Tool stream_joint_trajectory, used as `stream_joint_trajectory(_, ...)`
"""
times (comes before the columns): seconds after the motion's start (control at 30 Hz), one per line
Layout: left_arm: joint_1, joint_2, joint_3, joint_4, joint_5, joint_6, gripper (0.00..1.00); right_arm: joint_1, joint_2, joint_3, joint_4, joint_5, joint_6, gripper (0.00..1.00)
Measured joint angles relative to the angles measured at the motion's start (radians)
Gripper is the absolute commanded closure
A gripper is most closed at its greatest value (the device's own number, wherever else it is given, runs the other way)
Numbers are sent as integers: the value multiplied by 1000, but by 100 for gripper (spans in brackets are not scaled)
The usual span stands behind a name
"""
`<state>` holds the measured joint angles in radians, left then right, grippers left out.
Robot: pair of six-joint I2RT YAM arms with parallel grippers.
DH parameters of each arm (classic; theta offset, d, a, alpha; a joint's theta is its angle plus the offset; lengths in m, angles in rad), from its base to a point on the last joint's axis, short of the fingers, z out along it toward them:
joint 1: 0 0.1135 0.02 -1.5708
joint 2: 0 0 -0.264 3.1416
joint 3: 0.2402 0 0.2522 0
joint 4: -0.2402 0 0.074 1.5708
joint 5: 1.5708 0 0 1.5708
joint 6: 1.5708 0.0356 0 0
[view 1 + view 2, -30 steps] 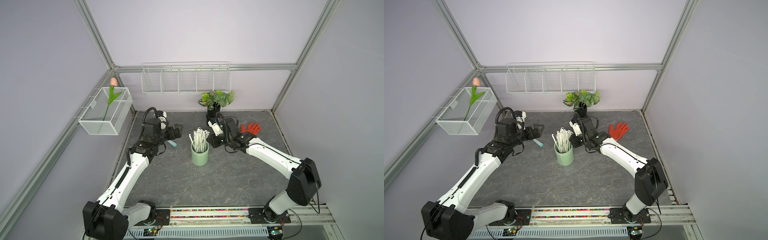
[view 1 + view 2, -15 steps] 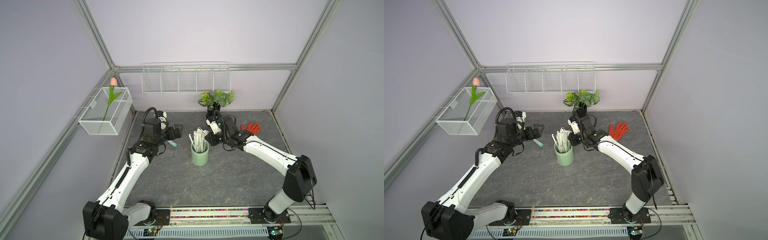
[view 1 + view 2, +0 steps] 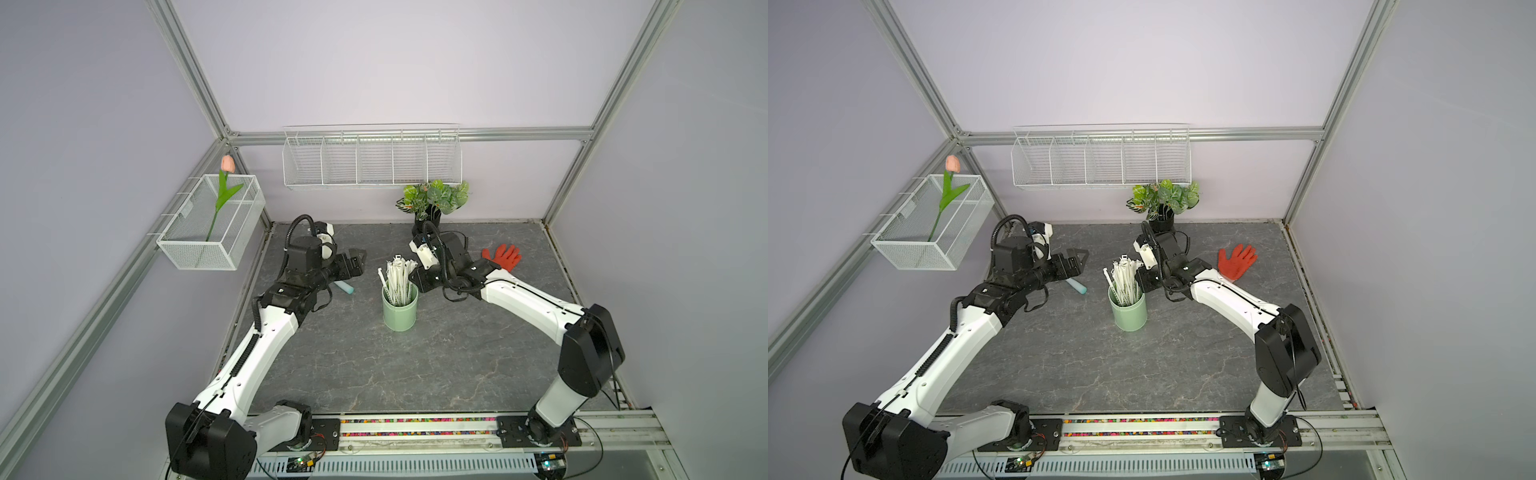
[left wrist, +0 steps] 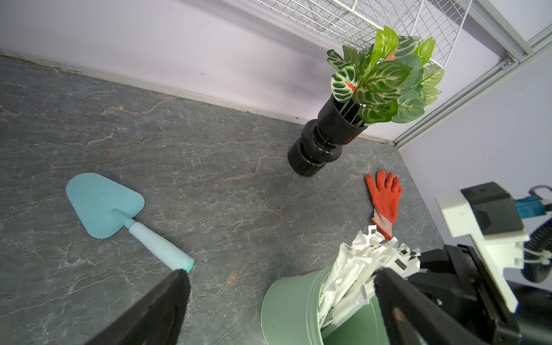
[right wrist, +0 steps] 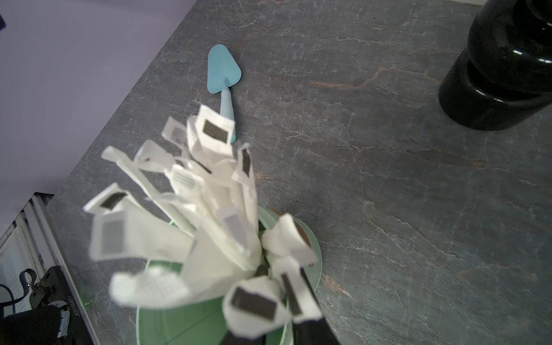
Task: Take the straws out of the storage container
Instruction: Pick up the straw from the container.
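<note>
— Where are the straws?

— Standing in the pale mint-green cylindrical cup (image 3: 400,309), mid-way across the grey stone-patterned tabletop (image 3: 415,374). The white paper-wrapped straws (image 3: 398,278) fan out above its rim.

— And the grippers?

— The right gripper (image 3: 413,276) is right at the wrapper tops, but the paper hides whether it's pinching any. The left gripper (image 3: 358,261) hangs near them, jaws spread wide, holding nothing.

— Further back?

— A light-blue plastic trowel (image 3: 344,286) lies flat by the left gripper. Then there's a red work glove (image 3: 503,257), and a black ribbed vase of green leaves (image 3: 428,208) by the wall.
</note>
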<state>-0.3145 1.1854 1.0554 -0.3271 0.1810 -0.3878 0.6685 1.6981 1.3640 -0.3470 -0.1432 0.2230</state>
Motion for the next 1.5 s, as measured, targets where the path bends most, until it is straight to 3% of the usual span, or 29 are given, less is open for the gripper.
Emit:
stream_joint_trajectory(0.1, 0, 0, 0, 0, 0, 0, 0, 0, 0, 1, -11, 0, 0, 87)
stream_joint_trajectory(0.13, 0, 0, 0, 0, 0, 0, 0, 0, -2, 1, -14, 0, -6, 93)
stream_joint_trajectory(0.6, 0, 0, 0, 0, 0, 0, 0, 4, -55, 12, -71, 4, -14, 93)
stream_joint_trajectory(1.5, 0, 0, 0, 0, 11, 0, 0, 10, -196, 206, -272, 61, -64, 93)
